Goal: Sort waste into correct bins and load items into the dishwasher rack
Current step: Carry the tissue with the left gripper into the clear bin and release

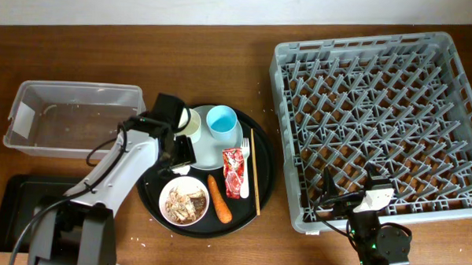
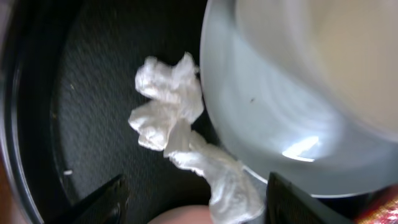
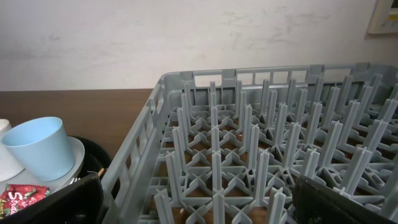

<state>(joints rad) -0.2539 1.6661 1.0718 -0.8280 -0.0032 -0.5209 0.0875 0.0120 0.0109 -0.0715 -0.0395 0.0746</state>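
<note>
My left gripper [image 1: 182,153] is open, low over the round black tray's [image 1: 263,177] left part. In the left wrist view its fingers [image 2: 196,205] straddle the lower end of the crumpled white napkin [image 2: 168,112], which lies against the grey-green plate [image 2: 273,124]. The cream cup [image 1: 194,123] and light blue cup [image 1: 222,122] stand on the plate [image 1: 209,155]. The red wrapper [image 1: 233,172], carrot [image 1: 219,198], fork [image 1: 245,168], chopstick [image 1: 252,157] and bowl of scraps [image 1: 185,201] are on the tray. My right gripper [image 3: 199,211] is open and empty at the grey rack's [image 1: 378,114] front edge.
The clear tub [image 1: 71,115] stands at the left, the shallow black tray [image 1: 13,211] in front of it, partly under my left arm. The rack fills the right side. The right wrist view also shows the blue cup [image 3: 40,146] and wrapper [image 3: 22,196].
</note>
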